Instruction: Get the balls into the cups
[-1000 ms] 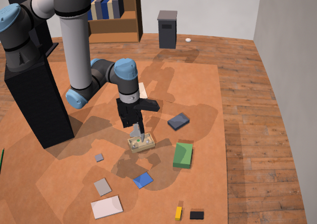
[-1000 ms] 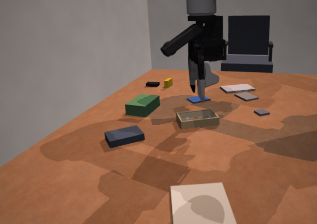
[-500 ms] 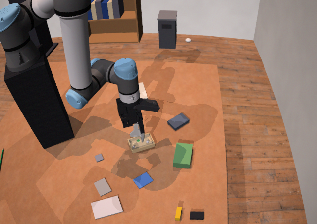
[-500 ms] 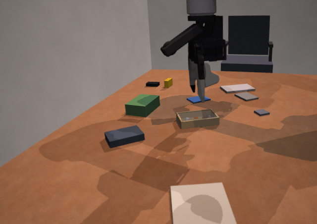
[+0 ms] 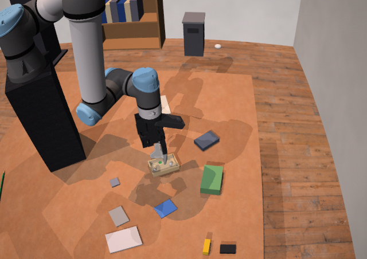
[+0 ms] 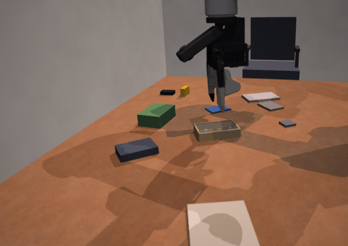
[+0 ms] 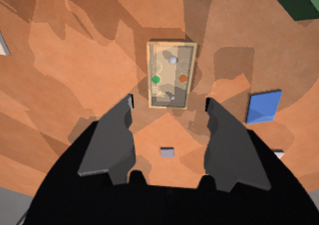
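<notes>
The covered wooden puzzle [image 5: 173, 168] [image 6: 217, 135] [image 7: 170, 106] lies flat on the table [image 5: 231, 102]. Under its clear cover, in the wrist view, a green cup [image 7: 156, 79] is at the left and an orange cup [image 7: 182, 78] at the right. The large ball lies at the far end and the small ball at the near end; both are outside the cups. My gripper [image 5: 161, 155] [image 6: 217, 104] [image 7: 168, 97] hangs above the puzzle, fingers pointing down. It is partly open, with nothing between the fingers.
A green block [image 5: 211, 179] [image 6: 155, 115], a dark grey block [image 5: 206, 140] [image 6: 136, 149], a blue tile [image 5: 165, 208] [image 7: 264, 106] and a small grey tile [image 5: 114, 181] [image 7: 167, 152] lie around the puzzle. The robot's black pedestal [image 5: 41, 117] stands at the left.
</notes>
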You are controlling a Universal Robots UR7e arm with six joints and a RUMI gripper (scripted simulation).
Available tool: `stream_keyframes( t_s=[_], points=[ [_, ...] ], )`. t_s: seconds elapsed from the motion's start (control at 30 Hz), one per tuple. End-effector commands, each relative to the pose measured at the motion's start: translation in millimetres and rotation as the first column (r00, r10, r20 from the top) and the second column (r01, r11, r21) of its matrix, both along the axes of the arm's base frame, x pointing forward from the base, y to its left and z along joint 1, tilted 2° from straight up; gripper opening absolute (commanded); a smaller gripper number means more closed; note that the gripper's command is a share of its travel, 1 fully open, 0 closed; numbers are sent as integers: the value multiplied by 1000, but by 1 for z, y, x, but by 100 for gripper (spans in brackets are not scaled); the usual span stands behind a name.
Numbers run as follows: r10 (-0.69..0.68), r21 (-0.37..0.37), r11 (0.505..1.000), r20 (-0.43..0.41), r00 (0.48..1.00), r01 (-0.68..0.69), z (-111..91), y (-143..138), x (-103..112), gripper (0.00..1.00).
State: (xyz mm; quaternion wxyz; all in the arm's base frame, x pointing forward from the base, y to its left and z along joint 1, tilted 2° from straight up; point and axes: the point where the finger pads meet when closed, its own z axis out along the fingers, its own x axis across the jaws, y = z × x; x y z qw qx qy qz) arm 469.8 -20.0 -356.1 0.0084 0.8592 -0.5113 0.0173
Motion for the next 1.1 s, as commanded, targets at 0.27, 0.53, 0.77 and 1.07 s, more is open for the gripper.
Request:
stream_keyframes(
  t_s=[0.27,0.53,0.77,1.07],
  points=[
    [0,0,1000,1,1000,0,0,0,1,55],
    [0,0,1000,1,1000,0,0,0,1,55],
    [0,0,1000,1,1000,0,-1,0,1,55],
    [0,0,1000,1,1000,0,-8,0,1,55]
  ],
)
